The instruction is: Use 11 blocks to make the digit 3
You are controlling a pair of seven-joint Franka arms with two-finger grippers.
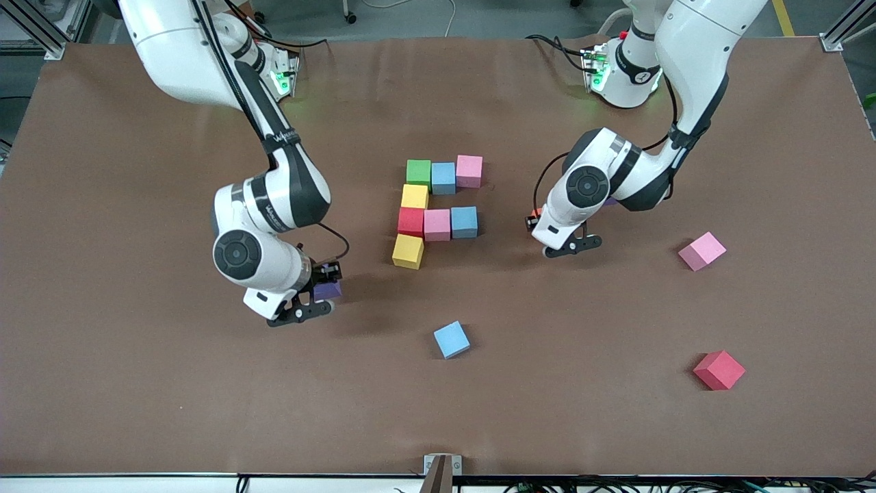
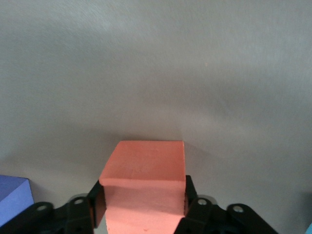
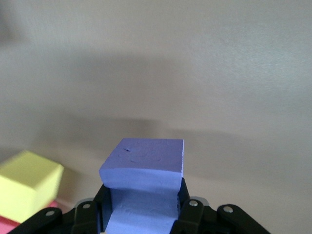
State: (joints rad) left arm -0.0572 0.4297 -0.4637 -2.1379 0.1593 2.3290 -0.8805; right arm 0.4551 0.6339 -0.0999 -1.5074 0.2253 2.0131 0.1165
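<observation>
- The digit 3 [image 1: 438,209] stands unfinished mid-table, eight blocks touching.
- The right gripper [image 3: 141,207] clamps a purple block [image 3: 142,187] near the lower yellow block [image 1: 408,251].
- The left gripper [image 2: 144,207] pinches an orange block [image 2: 144,195], seemingly on the table.

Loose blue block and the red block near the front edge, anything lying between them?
No, front view shows bare table between blue block and red block.

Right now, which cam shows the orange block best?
Left wrist view: the orange block fills the foreground between the left gripper's fingers, top and one side face plain. In the front view only an orange sliver shows beside that arm's wrist. The right wrist view doesn't show it, only that gripper's purple block and parts of the yellow and red blocks beside it.
</observation>
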